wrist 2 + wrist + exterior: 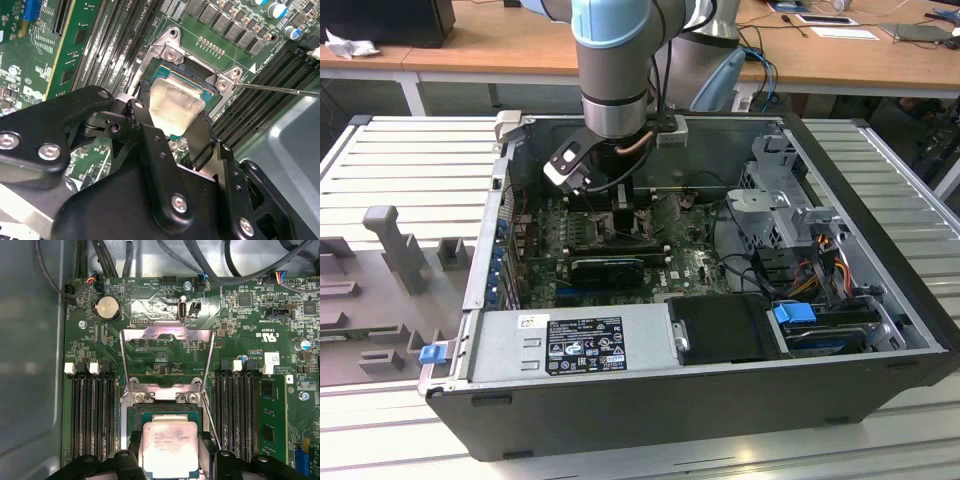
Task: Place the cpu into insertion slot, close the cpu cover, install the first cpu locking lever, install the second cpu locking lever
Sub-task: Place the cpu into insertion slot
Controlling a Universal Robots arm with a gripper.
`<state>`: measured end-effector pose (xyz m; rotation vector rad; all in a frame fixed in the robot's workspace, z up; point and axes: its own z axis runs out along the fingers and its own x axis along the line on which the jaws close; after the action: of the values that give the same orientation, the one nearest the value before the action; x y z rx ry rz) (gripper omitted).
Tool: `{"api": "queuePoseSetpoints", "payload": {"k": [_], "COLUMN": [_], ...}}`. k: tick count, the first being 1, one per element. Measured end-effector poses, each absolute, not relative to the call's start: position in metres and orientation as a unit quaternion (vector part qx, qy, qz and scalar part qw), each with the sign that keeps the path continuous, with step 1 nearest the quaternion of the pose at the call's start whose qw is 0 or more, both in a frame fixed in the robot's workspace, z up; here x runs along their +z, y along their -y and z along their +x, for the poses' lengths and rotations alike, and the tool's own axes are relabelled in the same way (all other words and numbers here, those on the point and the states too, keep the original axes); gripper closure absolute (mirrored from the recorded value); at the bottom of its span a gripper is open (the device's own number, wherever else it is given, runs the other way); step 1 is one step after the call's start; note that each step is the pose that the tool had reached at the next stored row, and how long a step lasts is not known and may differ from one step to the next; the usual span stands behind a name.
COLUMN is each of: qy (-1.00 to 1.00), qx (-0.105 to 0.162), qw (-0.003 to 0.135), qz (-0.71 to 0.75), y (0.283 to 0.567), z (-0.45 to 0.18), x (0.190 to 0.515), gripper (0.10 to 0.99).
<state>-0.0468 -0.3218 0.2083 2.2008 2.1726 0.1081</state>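
Observation:
My gripper (620, 215) reaches down into the open computer case onto the motherboard. In both wrist views its black fingers (137, 112) flank the cpu (175, 102), a flat square chip with a silvery top, and are shut on its sides. The cpu (170, 447) sits at the insertion slot (150, 413), between the gripper (170, 462) fingertips; I cannot tell whether it rests fully in the slot. The cpu cover (167, 333), a thin metal frame with a square opening, stands flipped open beyond the slot. A thin wire locking lever (211, 425) (280, 89) stands released beside the slot.
Memory slots (92, 415) run along both sides of the socket. A coin battery (108, 307) and cables lie beyond the cover. The case holds a labelled power supply (585, 345), a drive cage (790, 210) and a blue latch (795, 312). Grey fixtures (390, 240) stand outside.

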Motion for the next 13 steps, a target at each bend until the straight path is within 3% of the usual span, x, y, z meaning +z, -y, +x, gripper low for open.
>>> {"api": "queuePoseSetpoints", "payload": {"k": [9,10,13], "qy": [-0.698,-0.698,-0.698], "qx": [0.033,0.033,0.033], "qw": [0.024,0.024,0.024], "qz": [0.715,0.715,0.715], "y": [0.3213,0.3212,0.3195], "z": [-0.0458,-0.0458,-0.0458], "x": [0.2037,0.2036,0.2036], "gripper": [0.557,0.482,0.482]}}
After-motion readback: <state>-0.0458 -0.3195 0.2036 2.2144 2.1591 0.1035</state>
